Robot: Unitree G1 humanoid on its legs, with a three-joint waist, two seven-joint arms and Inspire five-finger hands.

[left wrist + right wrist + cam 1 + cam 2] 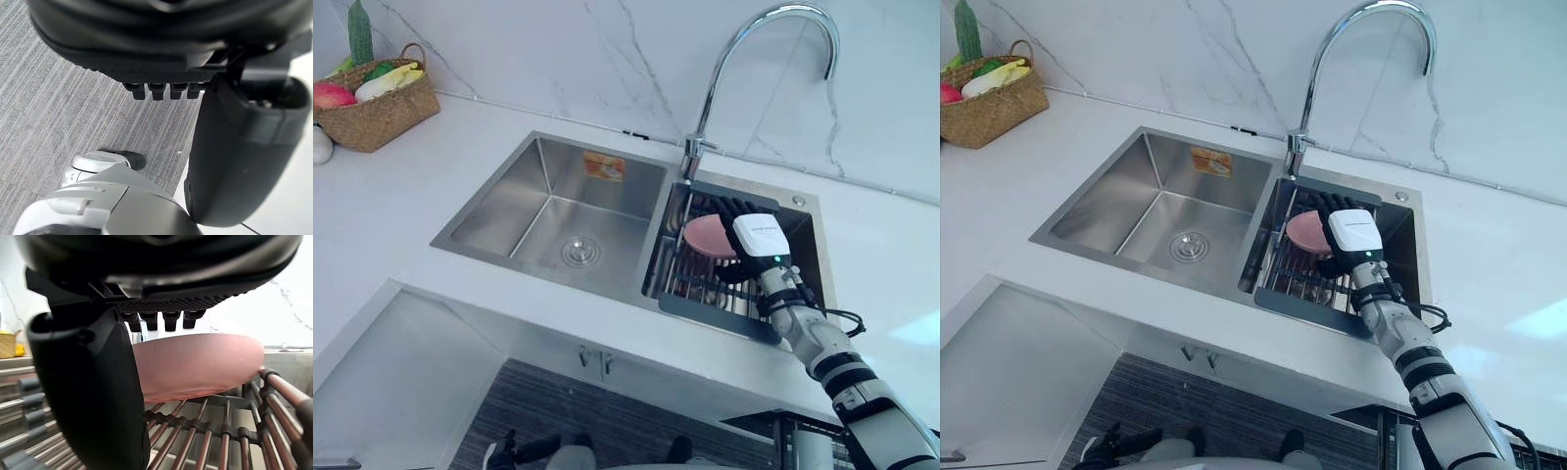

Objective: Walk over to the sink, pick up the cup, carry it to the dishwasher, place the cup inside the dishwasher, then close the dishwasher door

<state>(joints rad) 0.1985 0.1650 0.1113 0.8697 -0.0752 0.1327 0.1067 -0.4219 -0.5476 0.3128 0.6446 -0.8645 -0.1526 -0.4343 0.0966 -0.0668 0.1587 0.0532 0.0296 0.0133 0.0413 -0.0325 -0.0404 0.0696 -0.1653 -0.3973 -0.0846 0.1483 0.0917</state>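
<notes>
Cup (707,235), likely light, stiff and slick, lay in the rack (703,294); right hand (757,238) hung unclenched, rim best pinched.

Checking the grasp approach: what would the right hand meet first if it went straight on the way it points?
Most likely the pink cup, on the dish rack directly ahead of the right hand; the gap is hard to judge.

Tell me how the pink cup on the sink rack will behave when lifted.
The pink cup looks rigid and smooth, so it may slip in the right hand unless pinched firmly. It rests on the round bars of the rack, so a push would likely rock or slide it. Material unclear; treat it as breakable.
</notes>
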